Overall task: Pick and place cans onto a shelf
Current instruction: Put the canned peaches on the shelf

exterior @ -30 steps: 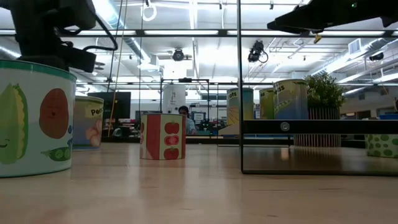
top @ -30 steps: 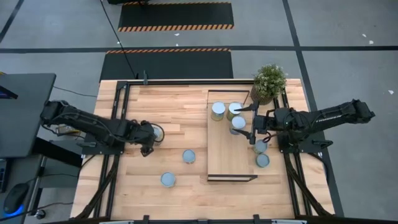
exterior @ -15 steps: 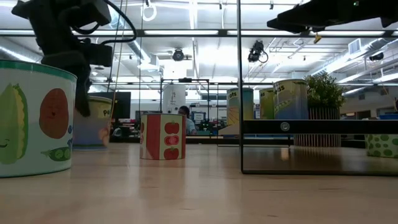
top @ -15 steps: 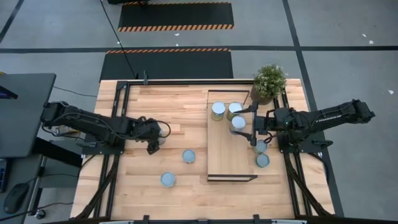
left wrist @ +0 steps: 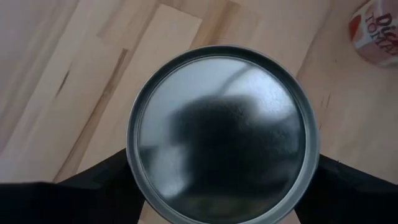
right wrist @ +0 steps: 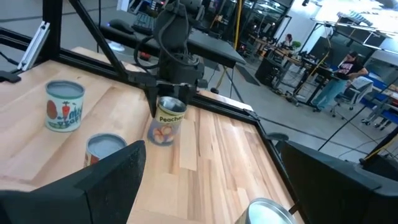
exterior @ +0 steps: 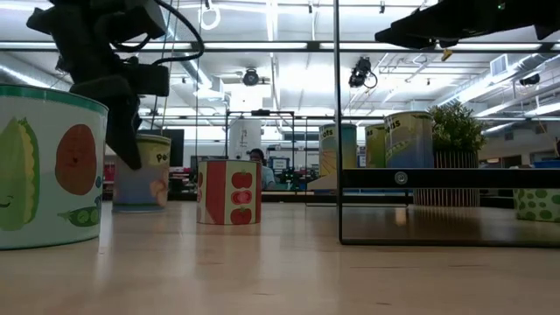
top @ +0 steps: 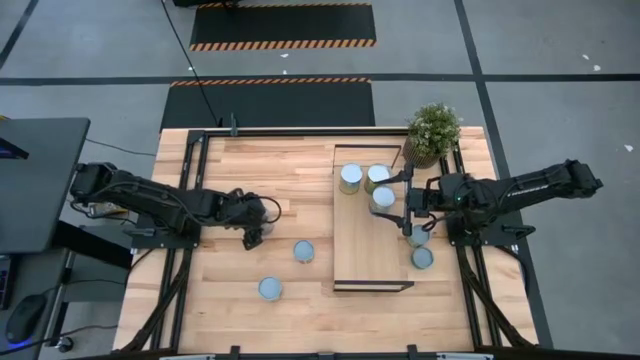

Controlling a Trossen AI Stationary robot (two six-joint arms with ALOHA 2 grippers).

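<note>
**Left hand moves the peach can sideways**

Since a second ago the left hand [top: 256, 218] has slid toward the middle of the surface [top: 290, 170] with the peach can [exterior: 142, 171]. That can stands upright directly beneath the hand, its round lid [left wrist: 222, 134] filling the wrist view with a dark finger on either side, spread wide but gripping it. The shelf [top: 370, 262] lies well off toward the right arm. The right hand [top: 404, 196] waits above the shelf, wide open, holding nothing.

bright overhead strip lighting, sharp views
</note>
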